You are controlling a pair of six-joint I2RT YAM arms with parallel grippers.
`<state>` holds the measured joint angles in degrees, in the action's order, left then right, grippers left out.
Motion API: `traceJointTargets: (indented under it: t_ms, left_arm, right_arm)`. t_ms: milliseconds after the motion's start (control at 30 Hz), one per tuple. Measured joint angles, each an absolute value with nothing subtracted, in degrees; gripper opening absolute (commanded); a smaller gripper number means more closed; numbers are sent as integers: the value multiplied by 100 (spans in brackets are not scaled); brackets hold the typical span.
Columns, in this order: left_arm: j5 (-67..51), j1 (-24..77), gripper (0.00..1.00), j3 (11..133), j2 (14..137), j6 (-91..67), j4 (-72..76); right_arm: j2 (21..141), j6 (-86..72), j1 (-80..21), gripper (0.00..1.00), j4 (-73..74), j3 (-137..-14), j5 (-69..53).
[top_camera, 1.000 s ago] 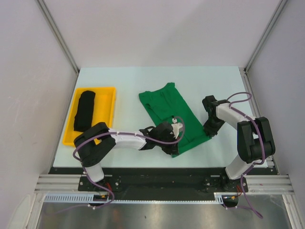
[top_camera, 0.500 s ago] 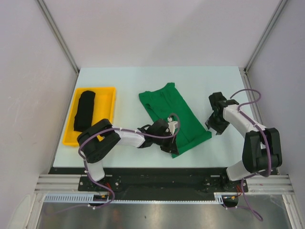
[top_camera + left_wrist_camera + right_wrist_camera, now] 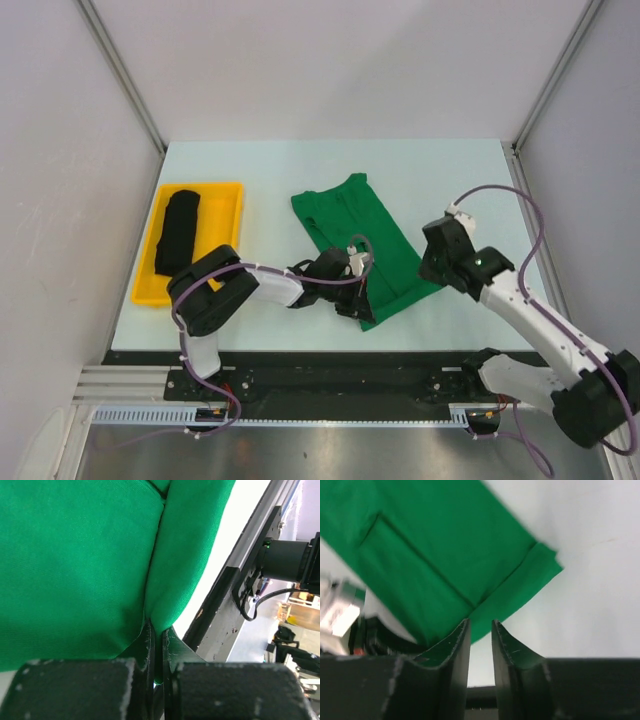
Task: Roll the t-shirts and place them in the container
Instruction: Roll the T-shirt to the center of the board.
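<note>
Your left hand (image 3: 354, 296) is clamped tight on the green t-shirt (image 3: 350, 225), at its near edge. In the left wrist view the fingers of that hand (image 3: 156, 630) meet w/ a pinch of green cloth (image 3: 75, 555) drawn down into the seam btw them, & a crease runs up the fabric from that pinch. Your right hand (image 3: 430, 268) sits at the shirt's near right corner. From its own cam the hand (image 3: 480, 623) has its fingers parted by a narrow gap, nothing in it, only green cloth, white counter (image 3: 590, 605) & the dark table edge showing through. It's off the cloth, hovering just left of the corner, where a folded strip of green (image 3: 445, 545) runs along the edge. The shirt lies folded into a long flat band, running diagonally from far left to near right around the ctr of the counter (image 3: 450, 170). The black t-shirt (image 3: 178, 230) is already in a roll, lying lengthwise in the yellow tray (image 3: 238, 232) on the left side, well apart from both hands.
</note>
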<state>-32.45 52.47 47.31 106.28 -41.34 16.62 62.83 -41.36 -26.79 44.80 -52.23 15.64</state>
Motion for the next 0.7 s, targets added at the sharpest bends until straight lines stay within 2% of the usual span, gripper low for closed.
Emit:
traceJointTargets:
  t_ms: [100,167,333,700]
  left_arm:
    - [-3323,5216,0,4729,10665,-4202,1704]
    - [-3352,5201,0,4729,10676,-4219,1715]
    - [-3400,5186,0,4724,10707,-4265,1756]
    - [-3511,5144,1,4724,10759,-4338,1817]
  right_arm:
    - [5730,-4191,-3380,16,4401,-4724,1636]
    - [5498,-4307,-3828,16,4401,-4407,1750]
    - [5468,-4569,-4567,15,4399,-3927,2014]
    - [6486,-4713,-4790,14,3815,-3892,2375]
